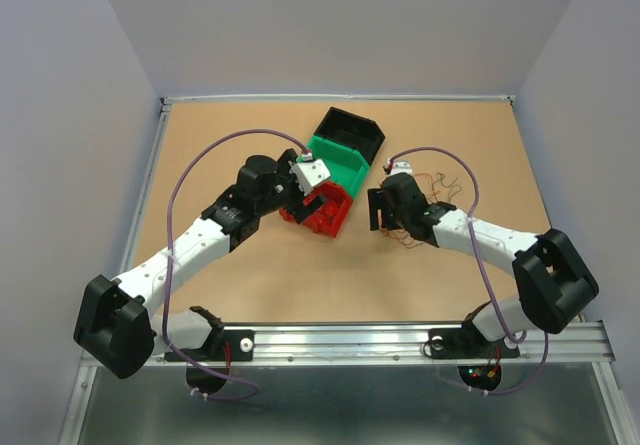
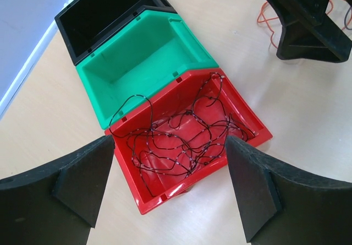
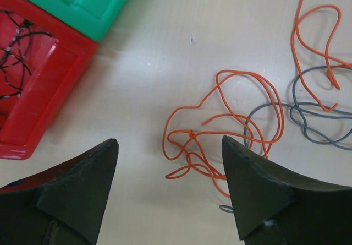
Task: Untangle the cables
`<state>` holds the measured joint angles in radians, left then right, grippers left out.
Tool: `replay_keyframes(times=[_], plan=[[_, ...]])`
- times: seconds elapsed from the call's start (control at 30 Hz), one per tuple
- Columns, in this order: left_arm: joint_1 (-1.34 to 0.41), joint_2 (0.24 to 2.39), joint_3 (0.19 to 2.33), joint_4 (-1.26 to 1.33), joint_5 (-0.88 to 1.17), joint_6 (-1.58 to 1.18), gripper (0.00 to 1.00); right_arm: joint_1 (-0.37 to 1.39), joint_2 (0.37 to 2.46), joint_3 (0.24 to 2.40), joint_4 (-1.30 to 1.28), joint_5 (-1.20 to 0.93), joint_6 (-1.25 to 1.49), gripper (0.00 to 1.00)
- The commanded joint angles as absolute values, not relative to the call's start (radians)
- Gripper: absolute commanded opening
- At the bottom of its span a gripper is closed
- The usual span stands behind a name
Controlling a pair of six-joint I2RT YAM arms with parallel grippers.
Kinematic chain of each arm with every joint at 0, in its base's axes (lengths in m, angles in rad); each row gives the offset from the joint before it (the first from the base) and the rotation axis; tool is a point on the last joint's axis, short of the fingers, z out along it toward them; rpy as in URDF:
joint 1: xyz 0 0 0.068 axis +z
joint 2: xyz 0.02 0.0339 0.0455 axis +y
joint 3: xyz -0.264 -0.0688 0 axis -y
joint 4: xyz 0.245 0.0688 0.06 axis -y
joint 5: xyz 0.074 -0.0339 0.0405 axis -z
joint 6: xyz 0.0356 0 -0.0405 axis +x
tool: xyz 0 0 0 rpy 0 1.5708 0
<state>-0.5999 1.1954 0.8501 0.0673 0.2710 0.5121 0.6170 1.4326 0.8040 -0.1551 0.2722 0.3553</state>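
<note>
Thin black wire [image 2: 181,140] snarled in red bin [image 2: 262,136], orange wire [image 3: 191,135] overlapping grey wire [image 3: 295,91], left hand [image 2: 169,140] and right hand [image 3: 169,141] apart

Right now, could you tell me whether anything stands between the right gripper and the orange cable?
Nothing visible does: the right gripper hangs open over the orange cable, which crosses a grey cable on the table.
</note>
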Motion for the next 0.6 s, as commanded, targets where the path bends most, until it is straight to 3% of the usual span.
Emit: replay_keyframes(times=[0.0, 0.27, 0.37, 0.4, 0.43, 0.47, 0.57], plan=[[-0.607, 1.184, 0.847, 0.114, 0.265, 0.523, 0.94, 0.62, 1.448, 0.857, -0.218, 0.336, 0.351, 0.75], [-0.609, 1.189, 0.848, 0.117, 0.252, 0.525, 0.94, 0.624, 1.584, 0.911, -0.265, 0.354, 0.348, 0.63], [-0.609, 1.189, 0.847, 0.117, 0.247, 0.523, 0.94, 0.626, 1.601, 0.923, -0.268, 0.33, 0.336, 0.36], [-0.611, 1.19, 0.847, 0.117, 0.247, 0.525, 0.94, 0.627, 1.6, 0.925, -0.267, 0.33, 0.331, 0.16], [-0.611, 1.19, 0.847, 0.117, 0.245, 0.523, 0.94, 0.63, 1.595, 0.927, -0.267, 0.333, 0.328, 0.05], [-0.611, 1.19, 0.847, 0.117, 0.247, 0.523, 0.94, 0.635, 1.583, 0.928, -0.267, 0.34, 0.327, 0.0], [-0.611, 1.187, 0.845, 0.118, 0.244, 0.526, 0.94, 0.669, 1.441, 0.89, -0.192, 0.321, 0.304, 0.01]])
